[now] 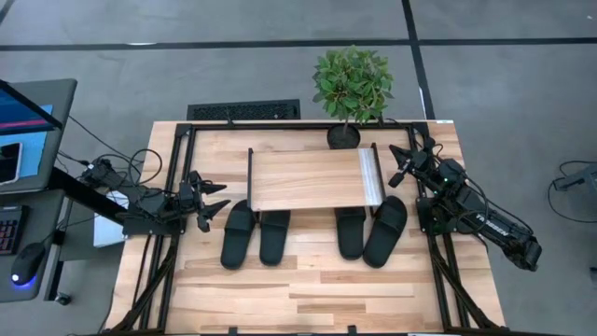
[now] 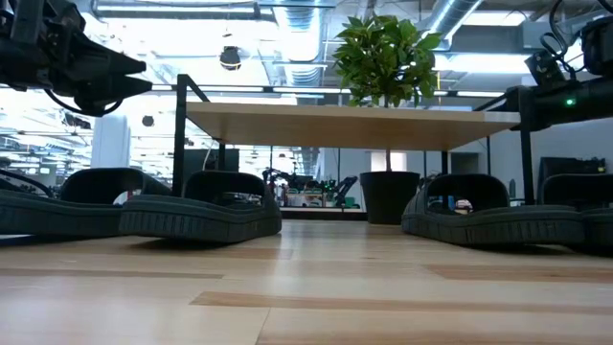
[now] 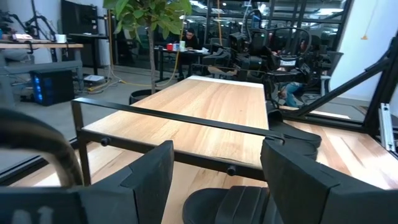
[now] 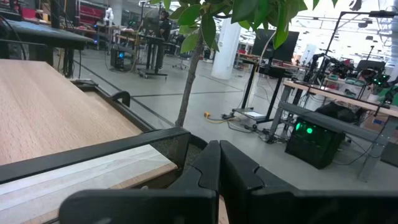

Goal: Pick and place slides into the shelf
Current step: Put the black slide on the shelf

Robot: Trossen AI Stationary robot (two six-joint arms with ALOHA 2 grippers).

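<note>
The shelf stands on thin black legs at mid-table, its pale strip at the right end. Four black slides lie flat on their soles along its near edge, two on the left and two on the right. Their far ends reach the shelf's edge. My left gripper hangs open just left of the leftmost slide, pointing right and touching nothing. My right gripper is shut beside the shelf's right end, holding nothing.
A potted plant stands at the table's far edge, behind the shelf's right end. A black frame runs along the table's left, right and far sides. Bare tabletop lies near of the slides. A desk with a monitor stands off to the left.
</note>
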